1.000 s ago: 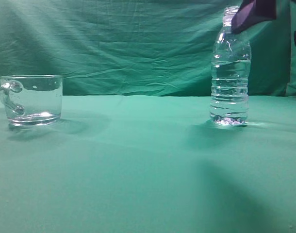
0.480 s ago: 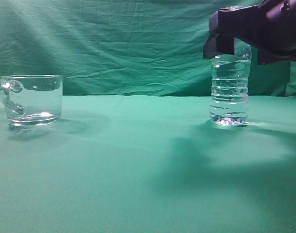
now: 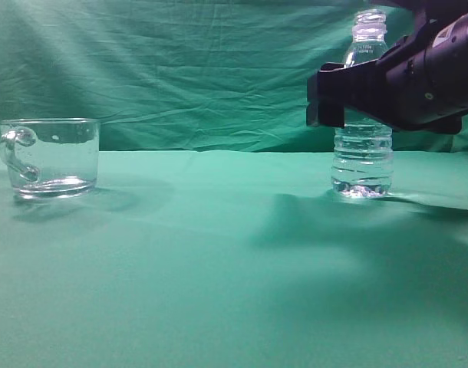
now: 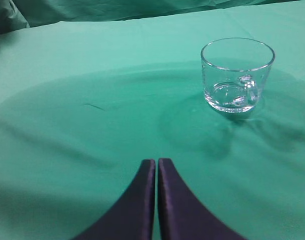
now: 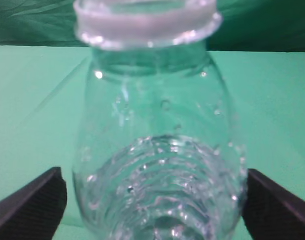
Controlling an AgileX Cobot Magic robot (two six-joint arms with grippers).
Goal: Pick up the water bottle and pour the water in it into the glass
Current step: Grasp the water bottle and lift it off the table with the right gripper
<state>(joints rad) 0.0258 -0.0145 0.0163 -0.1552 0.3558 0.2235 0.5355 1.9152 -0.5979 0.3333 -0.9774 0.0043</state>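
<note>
The water bottle stands upright on the green cloth at the right, uncapped, with a whitish neck ring. The water shows as glints in its ribbed lower body; its surface line is hidden behind the arm. My right gripper is open, level with the bottle's upper body. In the right wrist view its two dark fingers stand on either side of the bottle, very close to it. The glass stands empty at the far left. My left gripper is shut and empty, hovering well short of the glass.
A wrinkled green backdrop hangs behind the table. The green tablecloth stretches between the glass and the bottle with nothing standing on it.
My right gripper has come down from the height of the bottle's neck to its upper body and reached further left, so that its fingers now straddle the bottle. The bottle and the glass have not moved.
</note>
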